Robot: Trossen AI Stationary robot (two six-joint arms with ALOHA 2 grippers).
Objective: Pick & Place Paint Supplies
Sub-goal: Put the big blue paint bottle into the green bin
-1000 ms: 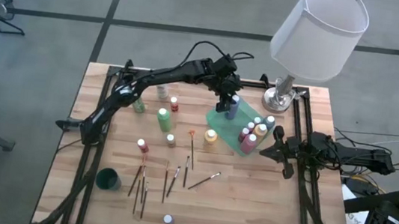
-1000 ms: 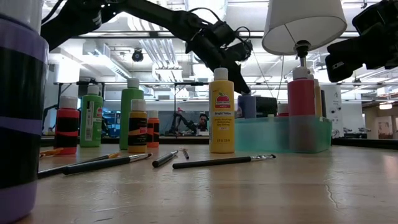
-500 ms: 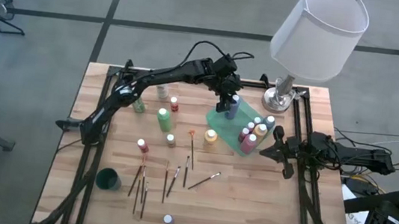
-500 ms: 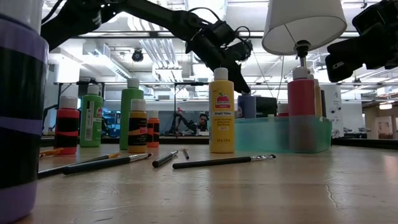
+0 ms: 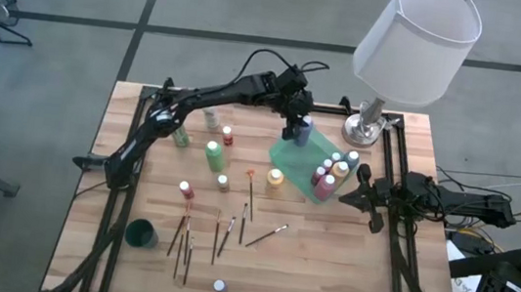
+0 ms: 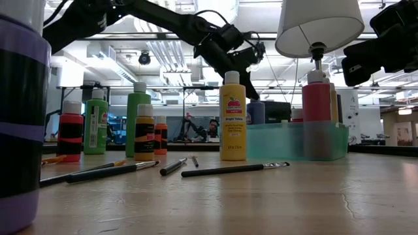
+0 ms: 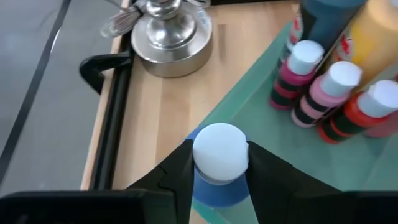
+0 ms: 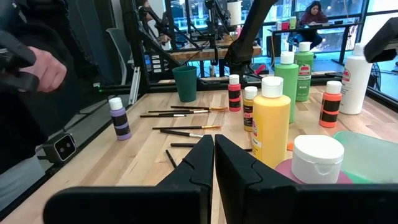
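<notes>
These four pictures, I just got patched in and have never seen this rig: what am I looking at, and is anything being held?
It is a robot with two dark arms at a wooden table. One picture looks straight down, one looks level across the table top, and two come from cameras on the wrists.

The left gripper is over the far corner of the green tray, its fingers on either side of a blue paint bottle with a white cap. The right gripper waits shut at the table's right edge.

Several bottles already stand in the tray. More bottles, thin brushes and a dark green cup are on the table, and a lamp stands at the back.
</notes>
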